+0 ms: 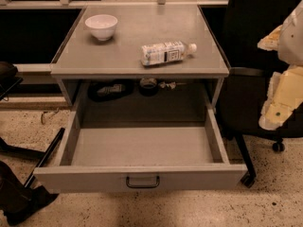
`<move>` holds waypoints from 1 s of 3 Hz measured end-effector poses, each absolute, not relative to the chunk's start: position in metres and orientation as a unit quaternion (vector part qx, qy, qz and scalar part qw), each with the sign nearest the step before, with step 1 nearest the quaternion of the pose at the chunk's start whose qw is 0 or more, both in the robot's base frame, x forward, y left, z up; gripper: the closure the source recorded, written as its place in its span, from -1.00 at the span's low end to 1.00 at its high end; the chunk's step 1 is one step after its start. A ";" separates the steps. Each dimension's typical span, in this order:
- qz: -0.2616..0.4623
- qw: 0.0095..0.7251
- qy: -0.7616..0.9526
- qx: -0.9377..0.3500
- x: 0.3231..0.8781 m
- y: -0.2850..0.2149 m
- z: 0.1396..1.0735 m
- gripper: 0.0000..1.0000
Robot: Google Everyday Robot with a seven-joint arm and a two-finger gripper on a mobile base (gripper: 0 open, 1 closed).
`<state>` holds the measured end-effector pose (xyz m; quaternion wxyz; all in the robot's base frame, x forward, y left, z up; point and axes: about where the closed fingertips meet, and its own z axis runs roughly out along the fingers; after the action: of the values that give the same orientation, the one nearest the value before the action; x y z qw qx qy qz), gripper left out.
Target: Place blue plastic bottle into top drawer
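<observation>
The blue plastic bottle point(166, 52) lies on its side on the grey tabletop point(142, 27), near the front right, with its white cap pointing right. The top drawer point(142, 145) below it is pulled far out, and nothing lies in the part that shows. Its flat front panel carries a small central handle point(142, 181). My gripper point(280, 100) shows as cream-coloured parts at the right edge of the view, beside the cabinet and higher than the tabletop. It is well apart from the bottle and holds nothing that I can see.
A white bowl point(101, 26) stands at the tabletop's back left. Dark items point(111, 90) and a roll point(148, 85) sit in the shadow behind the drawer. A black office chair point(255, 79) stands right of the cabinet. Black gear point(19, 193) lies on the floor at left.
</observation>
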<state>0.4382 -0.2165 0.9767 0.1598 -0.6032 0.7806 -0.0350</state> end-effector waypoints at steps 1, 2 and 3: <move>-0.035 0.160 0.781 -0.603 0.438 -0.216 0.977 -1.00; -0.028 0.164 0.781 -0.602 0.447 -0.205 0.970 -1.00; -0.005 0.181 0.758 -0.626 0.486 -0.161 0.951 -1.00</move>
<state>0.4855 -0.1610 0.9506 0.1807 -0.6263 0.7583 -0.0046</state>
